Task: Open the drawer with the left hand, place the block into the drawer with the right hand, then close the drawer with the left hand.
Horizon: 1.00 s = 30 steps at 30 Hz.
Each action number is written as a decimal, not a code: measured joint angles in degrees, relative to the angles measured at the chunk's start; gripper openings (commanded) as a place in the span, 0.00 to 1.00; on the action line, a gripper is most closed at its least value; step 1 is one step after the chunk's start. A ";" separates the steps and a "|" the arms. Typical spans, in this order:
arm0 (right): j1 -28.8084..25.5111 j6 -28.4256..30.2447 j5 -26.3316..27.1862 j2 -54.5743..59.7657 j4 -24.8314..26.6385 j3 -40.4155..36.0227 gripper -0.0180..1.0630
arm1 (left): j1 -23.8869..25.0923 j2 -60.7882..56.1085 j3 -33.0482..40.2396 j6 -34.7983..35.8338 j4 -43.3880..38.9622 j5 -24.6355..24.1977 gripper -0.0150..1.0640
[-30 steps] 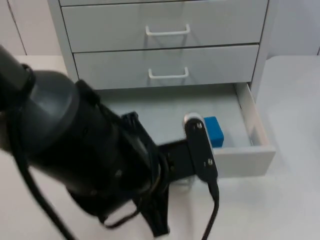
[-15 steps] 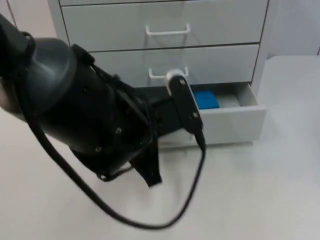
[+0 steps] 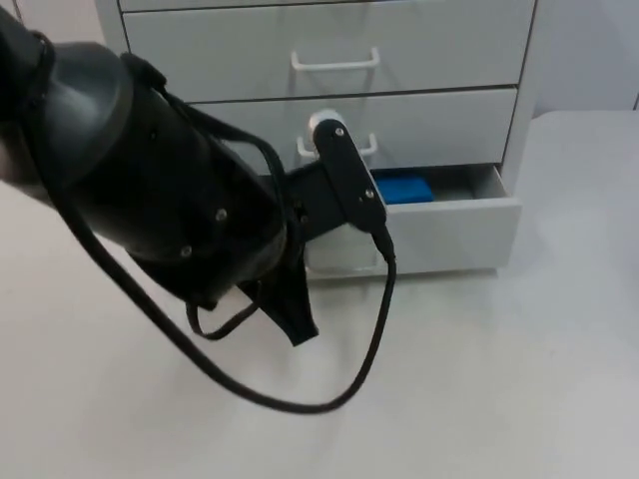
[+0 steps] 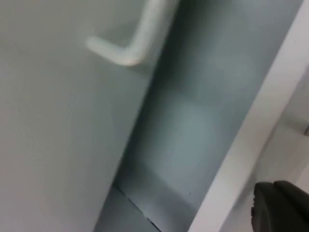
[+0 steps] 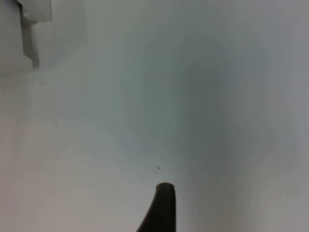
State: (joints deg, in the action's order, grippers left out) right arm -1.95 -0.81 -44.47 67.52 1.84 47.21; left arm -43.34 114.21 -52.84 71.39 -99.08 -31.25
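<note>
Your left gripper (image 3: 334,235) was pressed at the front of the bottom drawer (image 3: 454,235), which stood almost shut, only a narrow gap left open. I could not tell how its jaws stood. The blue block (image 3: 401,188) lay inside the drawer, at about 1 o'clock from the left gripper. Your right gripper (image 5: 161,205) waited above the bare white tabletop (image 5: 193,96), its jaws also unclear.

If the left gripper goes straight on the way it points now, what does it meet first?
Probably the bottom drawer, at its front edge or its inside floor just behind. The left wrist view looks over that edge into the drawer, with the handle of the drawer above further on. Depth is unclear.
</note>
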 measured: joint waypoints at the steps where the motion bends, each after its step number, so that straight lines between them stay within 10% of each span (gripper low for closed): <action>1: 0.00 0.00 0.00 0.00 0.00 0.00 0.70 | 0.00 0.00 0.00 0.00 0.00 0.00 0.01; 23: 0.00 0.00 0.56 0.00 0.00 0.00 0.70 | 3.43 10.92 -12.28 -1.12 0.44 -1.63 0.01; 30: 0.00 0.00 0.56 0.00 0.00 0.00 0.70 | 0.34 8.96 -12.84 -13.24 12.74 -6.68 0.01</action>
State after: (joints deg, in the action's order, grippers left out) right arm -1.95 -0.81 -43.91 67.52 1.84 47.21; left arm -43.00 123.16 -65.68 58.15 -86.34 -37.93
